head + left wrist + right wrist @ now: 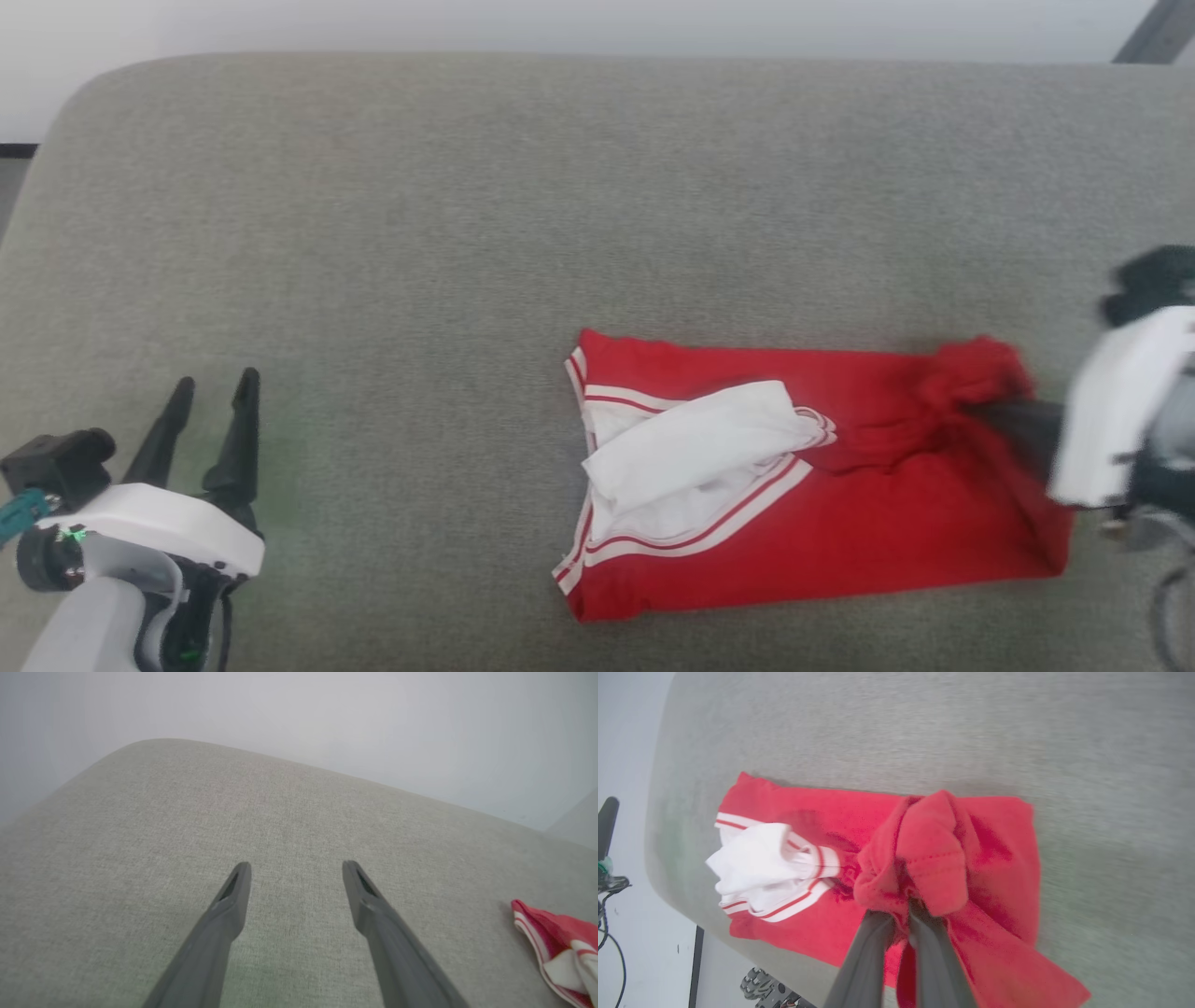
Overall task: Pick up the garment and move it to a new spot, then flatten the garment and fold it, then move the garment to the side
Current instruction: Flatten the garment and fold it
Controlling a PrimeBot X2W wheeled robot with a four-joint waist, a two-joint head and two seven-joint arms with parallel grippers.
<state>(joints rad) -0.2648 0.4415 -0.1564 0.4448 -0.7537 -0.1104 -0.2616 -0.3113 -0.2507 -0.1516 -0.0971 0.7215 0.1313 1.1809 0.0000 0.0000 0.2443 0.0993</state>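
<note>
Spreading across most of the head view, the grey fabric cushion [467, 233] has a rounded far left corner, and a pale wall [560, 23] stands behind its far edge. On the cushion's near right part lies the garment [840, 541], a red T-shirt folded into a rough rectangle whose long side runs along the cushion's near edge. The end of the garment nearer the cushion's middle lies flat. There a white sleeve [709, 448] with red-and-white striped trim [691, 537] sits crumpled on top of the red cloth. The garment's other end, toward the cushion's right side, is gathered into a raised red bunch [971, 373].

The right gripper [1013, 420] reaches in from the cushion's right side, blurred in the head view. In the right wrist view its two dark fingers [868, 947] stand close together, pinching a stitched red hem [934, 863] of the garment [794, 807], with their tips buried in the folds.

The left gripper [215, 380] sits over the cushion's near left part, well apart from the garment. Its fingers are spread wide and hold nothing. In the left wrist view, bare cushion [187, 812] shows between them, and a corner of the garment [556, 933] peeks in at the side.
</note>
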